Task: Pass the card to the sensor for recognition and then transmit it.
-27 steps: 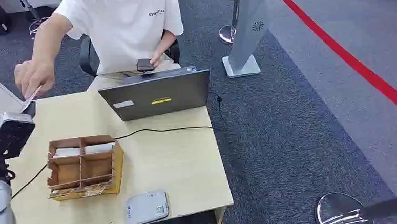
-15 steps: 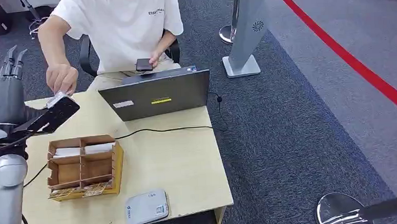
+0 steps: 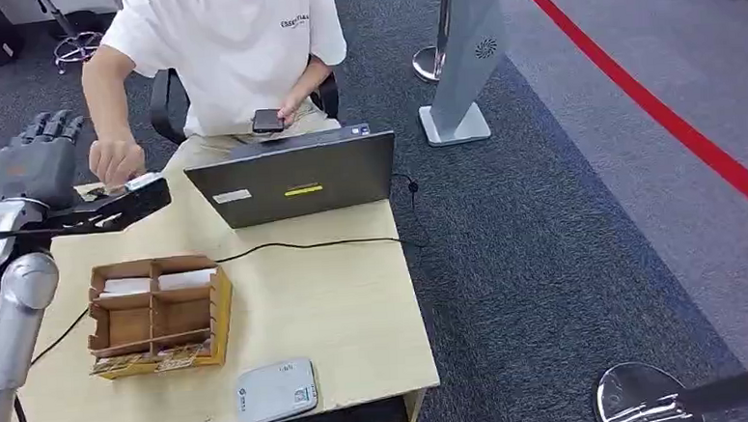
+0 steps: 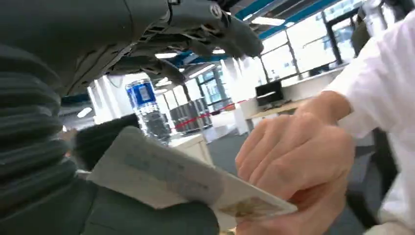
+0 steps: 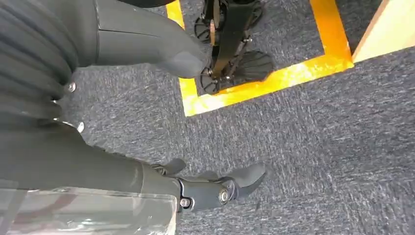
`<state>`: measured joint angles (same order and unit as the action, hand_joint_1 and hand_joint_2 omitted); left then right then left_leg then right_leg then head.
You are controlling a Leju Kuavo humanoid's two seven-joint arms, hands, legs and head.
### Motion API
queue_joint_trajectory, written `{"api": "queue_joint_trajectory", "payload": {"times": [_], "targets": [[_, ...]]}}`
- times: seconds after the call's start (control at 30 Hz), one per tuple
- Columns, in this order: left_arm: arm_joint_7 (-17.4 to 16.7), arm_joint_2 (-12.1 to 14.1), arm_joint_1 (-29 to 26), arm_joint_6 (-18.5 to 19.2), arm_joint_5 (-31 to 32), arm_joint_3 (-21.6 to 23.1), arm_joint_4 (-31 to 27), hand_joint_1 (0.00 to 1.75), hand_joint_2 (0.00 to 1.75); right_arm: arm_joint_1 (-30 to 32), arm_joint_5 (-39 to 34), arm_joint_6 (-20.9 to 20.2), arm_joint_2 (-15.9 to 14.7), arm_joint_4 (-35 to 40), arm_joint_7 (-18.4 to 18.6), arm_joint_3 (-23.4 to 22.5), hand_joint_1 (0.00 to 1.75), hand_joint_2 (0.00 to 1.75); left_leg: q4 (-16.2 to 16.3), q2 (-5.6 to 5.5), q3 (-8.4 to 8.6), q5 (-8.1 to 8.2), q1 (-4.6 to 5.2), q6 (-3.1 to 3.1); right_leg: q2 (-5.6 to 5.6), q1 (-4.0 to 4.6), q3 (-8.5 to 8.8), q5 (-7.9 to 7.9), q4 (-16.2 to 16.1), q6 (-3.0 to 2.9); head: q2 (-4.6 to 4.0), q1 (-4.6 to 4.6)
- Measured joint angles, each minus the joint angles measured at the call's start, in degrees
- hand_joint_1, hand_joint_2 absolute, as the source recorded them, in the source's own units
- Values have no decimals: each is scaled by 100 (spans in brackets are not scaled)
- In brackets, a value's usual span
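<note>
Handover: robot's grey left hand point(image 3: 37, 169) takes a pale printed card point(image 4: 161, 178) from the seated person's hand point(image 3: 116, 165) at the far-left corner of the light wooden table point(image 3: 337, 310).

Since half a second ago the left hand has dropped from fingers-up to level, thumb under the card and dark fingers spread above it; the person's hand is still on the card's free end, so both now hold it. Right hand point(image 5: 215, 188) hangs over grey carpet, fingers loosely apart, holding nothing. On the table, taking the open grey laptop point(image 3: 296, 176) as landmark: a brown cardboard divided box point(image 3: 158, 314) sits nearer the robot, left of it; a flat white card sensor point(image 3: 276, 390) lies nearer still, at the near edge. Behind the laptop, carpet with a red barrier belt strung above it.
</note>
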<state>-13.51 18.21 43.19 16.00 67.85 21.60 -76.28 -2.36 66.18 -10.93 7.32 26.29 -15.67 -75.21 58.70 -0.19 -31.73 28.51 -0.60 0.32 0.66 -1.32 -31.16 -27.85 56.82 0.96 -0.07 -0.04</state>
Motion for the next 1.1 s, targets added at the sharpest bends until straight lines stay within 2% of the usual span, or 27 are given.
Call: {"api": "queue_joint_trajectory", "payload": {"times": [0.2, 0.67, 0.77, 0.87, 1.1], "targets": [[-201, 173, 72, 161, 183, 116, 256, 175, 175, -24, 42, 120, -107, -153, 2, 57, 0, 175, 0, -1, -2, 0, -1, 0, 0, 0, -2, 0, 1, 0, 0, 0], [-150, 271, 102, 111, 148, 122, 441, 175, 175, -28, 101, 188, -181, -295, 9, 140, 0, 175, 0, -1, -2, 0, 0, 0, 1, 0, -1, 0, 1, 0, 0, 0], [-107, 282, 95, 20, 172, 122, 465, 175, 175, -28, 103, 216, -188, -317, 9, 170, 0, 175, 0, -1, -2, 0, 0, 0, 1, 0, -1, 0, 1, 0, 0, 0], [-102, 275, 40, -243, 284, 122, 454, 175, 175, -25, 105, 229, -188, -330, 9, 184, 0, 175, 0, -1, -2, 0, 0, 0, 1, 0, -1, 0, 1, 0, 0, 0], [-81, 264, -130, -330, 363, 124, 301, 175, 175, -21, 107, 229, -188, -334, 9, 190, 0, 175, 0, -1, -3, 0, 0, 0, 1, 0, -1, 0, 1, 0, 0, 0]]}}
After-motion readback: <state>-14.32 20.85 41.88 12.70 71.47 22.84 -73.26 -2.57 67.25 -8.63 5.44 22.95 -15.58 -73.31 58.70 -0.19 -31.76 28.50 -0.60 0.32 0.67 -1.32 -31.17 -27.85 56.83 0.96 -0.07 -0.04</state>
